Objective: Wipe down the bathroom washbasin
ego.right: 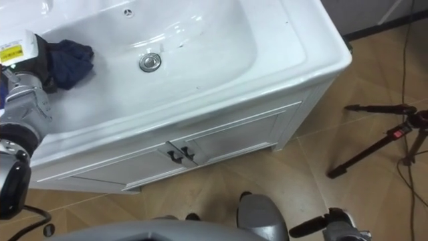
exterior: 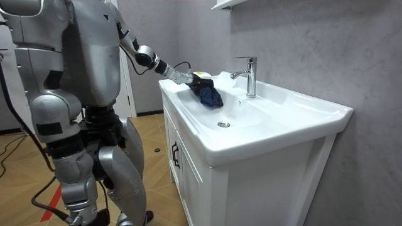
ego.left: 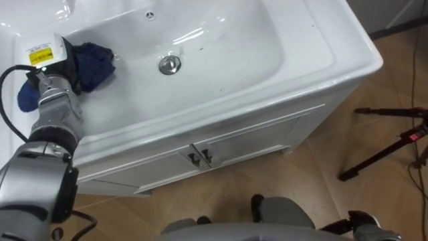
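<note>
Low beside the white cabinet, the right robot hand hangs; whether it is open I cannot tell. Reaching over the basin, the left robot hand is clenched round a bunched blue cloth against the bowl's left slope, left of the drain.

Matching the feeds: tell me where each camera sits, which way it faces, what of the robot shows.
Left eye view: on the robot's head, looking down into the basin; left arm comes in from the left, left hand at the blue cloth.
Right eye view: same head, slightly aside, same downward look; left arm at the left edge.
Room view: off in the room, facing the faucet; the robot's body stands at its left.
All share basin, cloth and left arm.
</note>
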Motion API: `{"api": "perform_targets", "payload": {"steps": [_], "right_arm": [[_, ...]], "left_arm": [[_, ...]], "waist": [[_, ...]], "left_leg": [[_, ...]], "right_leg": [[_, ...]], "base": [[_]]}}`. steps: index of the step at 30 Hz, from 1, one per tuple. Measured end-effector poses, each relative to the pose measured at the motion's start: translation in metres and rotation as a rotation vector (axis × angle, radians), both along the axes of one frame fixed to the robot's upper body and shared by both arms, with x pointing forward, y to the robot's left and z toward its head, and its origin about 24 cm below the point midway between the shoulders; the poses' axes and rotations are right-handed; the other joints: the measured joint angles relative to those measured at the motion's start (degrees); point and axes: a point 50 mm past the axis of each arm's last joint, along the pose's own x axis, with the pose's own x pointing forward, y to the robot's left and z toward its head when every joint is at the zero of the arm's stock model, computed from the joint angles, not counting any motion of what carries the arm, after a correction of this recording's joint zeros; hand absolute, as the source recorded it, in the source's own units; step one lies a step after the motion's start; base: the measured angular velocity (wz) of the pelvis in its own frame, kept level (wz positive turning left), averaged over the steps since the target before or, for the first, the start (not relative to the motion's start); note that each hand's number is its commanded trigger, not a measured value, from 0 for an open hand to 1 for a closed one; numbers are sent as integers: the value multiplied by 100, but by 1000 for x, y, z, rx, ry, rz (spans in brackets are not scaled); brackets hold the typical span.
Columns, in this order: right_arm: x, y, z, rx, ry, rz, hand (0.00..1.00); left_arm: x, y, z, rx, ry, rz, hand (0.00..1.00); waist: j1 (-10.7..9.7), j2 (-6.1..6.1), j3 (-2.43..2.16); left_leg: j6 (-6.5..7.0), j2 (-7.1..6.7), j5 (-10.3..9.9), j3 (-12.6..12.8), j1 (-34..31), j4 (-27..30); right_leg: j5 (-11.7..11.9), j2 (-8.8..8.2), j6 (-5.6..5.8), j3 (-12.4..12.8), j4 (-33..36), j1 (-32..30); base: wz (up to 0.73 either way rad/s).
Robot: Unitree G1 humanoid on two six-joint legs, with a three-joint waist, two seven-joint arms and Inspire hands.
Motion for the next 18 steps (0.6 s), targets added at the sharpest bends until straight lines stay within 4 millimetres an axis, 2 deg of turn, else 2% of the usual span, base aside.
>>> {"api": "perform_targets", "payload": {"steps": [6, 7, 13, 16, 18], "right_arm": [[11, 1, 2, 7, -19, 9, 0], [12, 1, 2, 6, -21, 10, 0], [12, 2, 2, 3, -31, -11, 0], [12, 3, 1, -2, -33, -9, 0], [16, 3, 2, -4, -40, -7, 0]], "left_arm": [[-2, -4, -6, 11, 32, -4, 100], [-3, -5, -8, 17, 45, -8, 100], [-4, -28, -25, -49, 100, -17, 100], [-3, -35, -28, -66, 111, -21, 100], [-4, -35, -29, -70, 120, -9, 100]], "waist": [[-97, 8, 2], [-106, -2, 14], [-134, -39, 53], [-174, -129, 99], [-262, -161, 105]], "left_leg": [[1, -9, 1, 39, -4, -5], [1, -8, 1, 80, 2, -3], [1, 0, 1, 187, 43, -4], [1, 7, 0, 354, 38, -4], [3, 5, 2, 485, 2, -1]], "right_leg": [[4, 0, 0, 50, 48, -46], [5, -7, -1, 57, 88, -71], [-7, -10, -7, 91, 115, -76], [-25, 34, 30, 282, 177, -182], [-11, 48, 52, 401, 224, -273]], "base": [[-3], [-8], [-7], [-22], [-26]]}}
